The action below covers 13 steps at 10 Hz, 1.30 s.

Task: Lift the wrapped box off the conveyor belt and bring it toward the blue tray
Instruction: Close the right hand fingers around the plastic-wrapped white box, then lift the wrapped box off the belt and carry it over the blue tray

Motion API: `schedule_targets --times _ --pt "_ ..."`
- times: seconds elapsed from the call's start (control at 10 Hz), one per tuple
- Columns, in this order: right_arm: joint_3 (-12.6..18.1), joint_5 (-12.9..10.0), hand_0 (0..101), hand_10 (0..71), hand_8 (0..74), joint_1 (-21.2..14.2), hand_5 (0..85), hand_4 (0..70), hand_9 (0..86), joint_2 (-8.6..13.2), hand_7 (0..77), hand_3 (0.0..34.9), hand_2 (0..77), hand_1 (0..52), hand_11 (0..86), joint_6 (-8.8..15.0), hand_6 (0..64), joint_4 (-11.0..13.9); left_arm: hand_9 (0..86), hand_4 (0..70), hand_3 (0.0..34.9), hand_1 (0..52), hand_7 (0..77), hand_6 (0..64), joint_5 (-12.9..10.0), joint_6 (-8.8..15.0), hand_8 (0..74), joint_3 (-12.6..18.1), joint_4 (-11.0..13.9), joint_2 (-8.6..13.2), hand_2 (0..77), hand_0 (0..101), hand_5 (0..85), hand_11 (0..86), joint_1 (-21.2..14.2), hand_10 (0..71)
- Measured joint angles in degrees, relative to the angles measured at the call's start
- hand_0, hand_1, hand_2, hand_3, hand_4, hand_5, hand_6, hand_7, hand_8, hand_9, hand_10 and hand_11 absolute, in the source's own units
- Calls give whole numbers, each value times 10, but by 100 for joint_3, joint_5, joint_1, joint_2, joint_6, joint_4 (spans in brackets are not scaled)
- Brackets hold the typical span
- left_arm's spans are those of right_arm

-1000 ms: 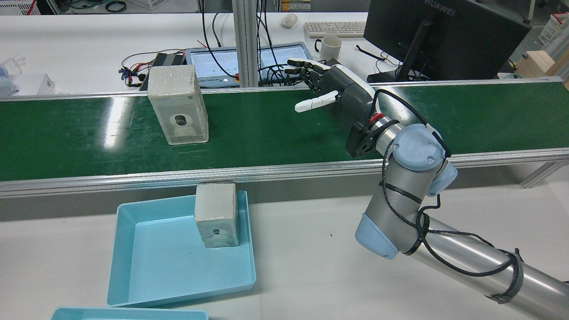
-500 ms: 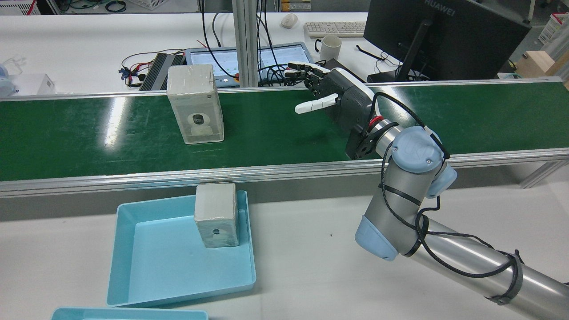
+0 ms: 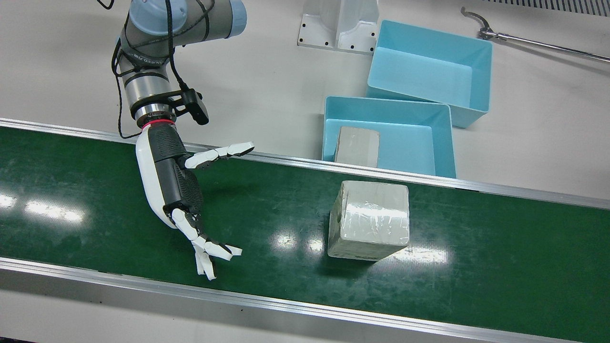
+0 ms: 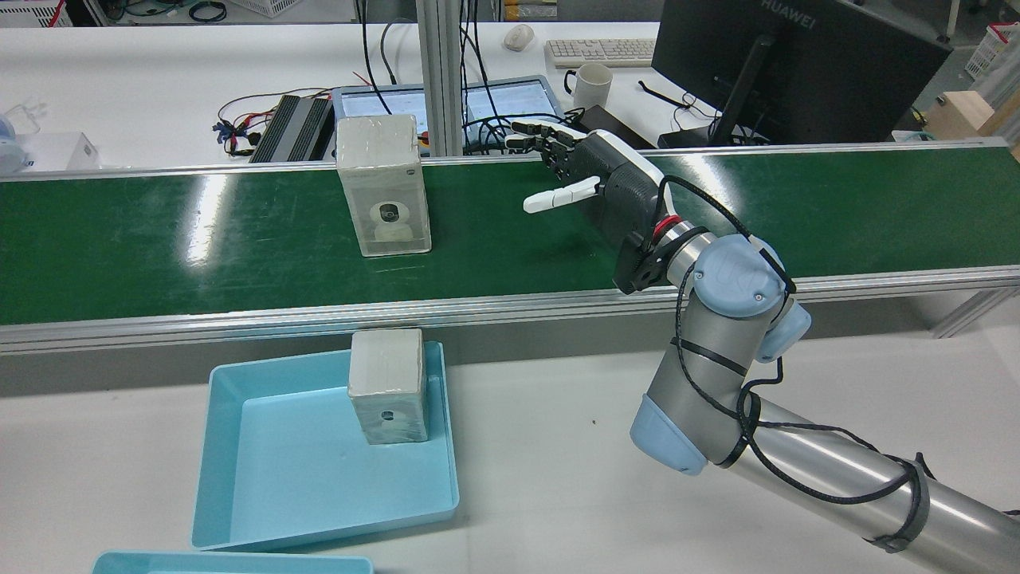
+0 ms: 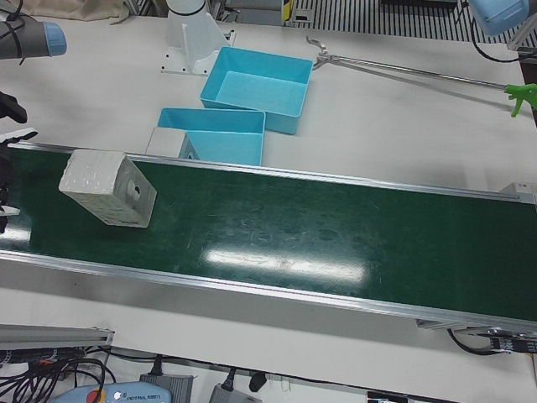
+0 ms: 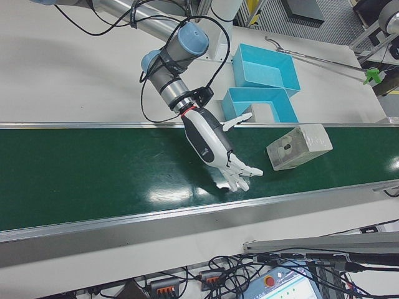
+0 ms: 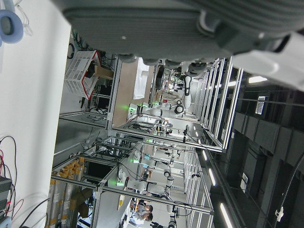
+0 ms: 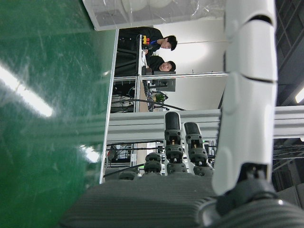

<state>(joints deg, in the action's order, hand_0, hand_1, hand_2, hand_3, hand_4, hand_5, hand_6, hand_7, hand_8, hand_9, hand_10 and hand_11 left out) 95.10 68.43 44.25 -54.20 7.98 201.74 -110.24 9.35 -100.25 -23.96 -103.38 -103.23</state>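
A wrapped box in clear film stands upright on the green conveyor belt. The front view shows the wrapped box on the belt just in front of the blue tray. My right hand hovers over the belt, open, fingers spread toward the box, a gap away and touching nothing. It shows as the right hand from the front and the right hand from the right-front. A second wrapped box stands in the blue tray. Only the left hand's palm shows, facing across the lab.
A second blue tray sits behind the first, with a long grabber tool on the table nearby. Beyond the belt are a tablet, a mug, a keyboard and a monitor. Aluminium rails edge the belt.
The wrapped box has travelled right along the belt in the rear view, closer to my right hand. The right hand has lowered slightly, still open.
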Motion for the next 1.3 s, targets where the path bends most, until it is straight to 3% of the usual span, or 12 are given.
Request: schedule_targets --times 0.2,0.3,0.9,1.0,1.1,1.2,1.3 --pt "-68 -234 479 0 49 -135 158 136 71 104 245 0 82 131 11 48 87 2 5 0 0 0 5 0 0 0 5 0 0 0 11 0 11 5 0 5" --pt "-116 -315 494 0 49 -190 175 164 82 195 267 0 109 164 11 92 104 3 5 0 0 0 5 0 0 0 5 0 0 0 11 0 11 5 0 5" --pt "-1035 -407 496 0 38 -408 147 109 44 1133 213 0 87 164 11 213 71 -2 5 0 0 0 5 5 0 0 5 0 0 0 5 0 11 5 0 5" --pt "-1196 -404 505 0 38 -465 147 109 38 1313 213 26 87 164 11 244 71 -5 5 0 0 0 5 5 0 0 5 0 0 0 5 0 11 5 0 5" --pt "-1333 -399 505 0 38 -512 147 109 38 1481 213 26 87 164 11 267 71 -8 5 0 0 0 5 5 0 0 5 0 0 0 5 0 11 5 0 0" --pt "-1426 -404 563 0 109 -549 245 169 136 1603 300 60 142 256 11 280 142 -6 5 0 0 0 5 5 0 0 5 0 0 0 5 0 11 5 0 0" --pt "-1460 -447 623 158 278 -569 349 273 300 1660 371 0 207 251 11 286 213 0 5 0 0 0 5 5 0 0 5 0 0 0 11 0 11 5 0 0"
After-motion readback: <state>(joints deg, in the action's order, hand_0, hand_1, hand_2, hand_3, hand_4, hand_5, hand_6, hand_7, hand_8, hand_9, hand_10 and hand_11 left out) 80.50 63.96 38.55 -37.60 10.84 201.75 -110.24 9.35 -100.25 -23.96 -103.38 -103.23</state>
